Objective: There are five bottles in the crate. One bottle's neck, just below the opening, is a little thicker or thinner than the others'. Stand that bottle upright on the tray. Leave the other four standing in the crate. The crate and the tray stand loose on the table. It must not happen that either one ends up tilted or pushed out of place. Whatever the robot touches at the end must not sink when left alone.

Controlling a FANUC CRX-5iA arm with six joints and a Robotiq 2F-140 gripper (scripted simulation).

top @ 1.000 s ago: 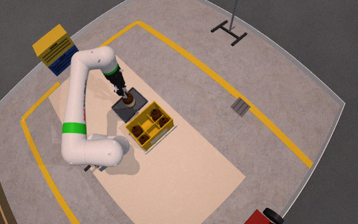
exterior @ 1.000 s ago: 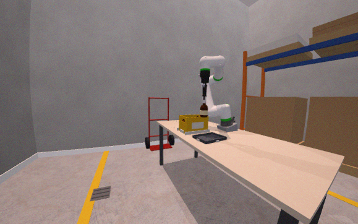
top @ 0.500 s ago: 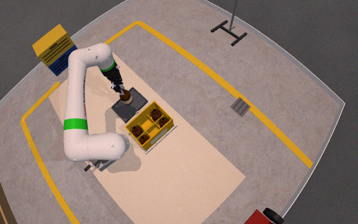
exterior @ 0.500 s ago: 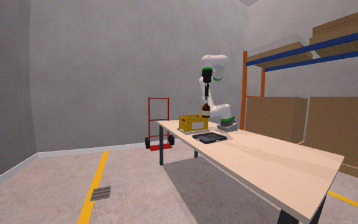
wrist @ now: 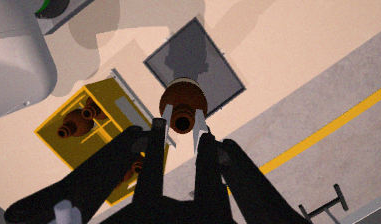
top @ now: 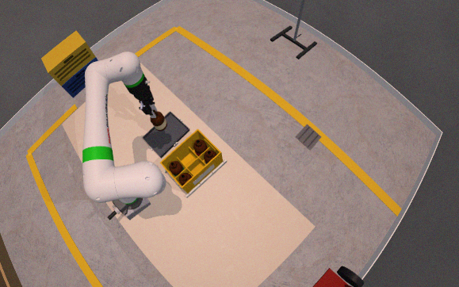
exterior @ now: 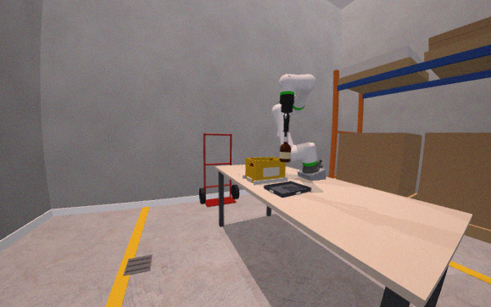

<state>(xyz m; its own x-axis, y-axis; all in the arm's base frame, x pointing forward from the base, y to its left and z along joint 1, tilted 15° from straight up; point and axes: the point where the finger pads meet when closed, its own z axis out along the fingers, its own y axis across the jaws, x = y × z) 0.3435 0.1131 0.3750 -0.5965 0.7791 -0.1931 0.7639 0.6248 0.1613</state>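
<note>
The brown bottle [wrist: 182,102] hangs upright in the air, pinched at its neck between the two fingers of the gripper [wrist: 182,129], which close on it from either side just below the opening. In the wrist view the bottle sits over the dark grey tray [wrist: 226,85], with its shadow falling on the tray's floor; in the exterior view its base is well above the tray [exterior: 287,189] and above the crate's rim. In the top view the held bottle [top: 158,120] lies over the tray's [top: 174,132] edge toward 10 o'clock. The yellow crate [top: 213,166] stands just beside the tray, toward 4 o'clock from it, on the pale table [top: 228,222]. Four brown bottles stand in the crate's compartments: two [top: 200,146] [top: 209,155] at its 1 o'clock end and two [top: 175,167] [top: 184,177] at its 7 o'clock end, with a bare yellow compartment between them. The white arm [top: 97,131] reaches in from its base [top: 143,206] at the table's 9 o'clock side. Farther out, a red hand truck [exterior: 217,170] stands by the grey wall and a shelf rack [exterior: 335,123] rises behind the table.
</note>
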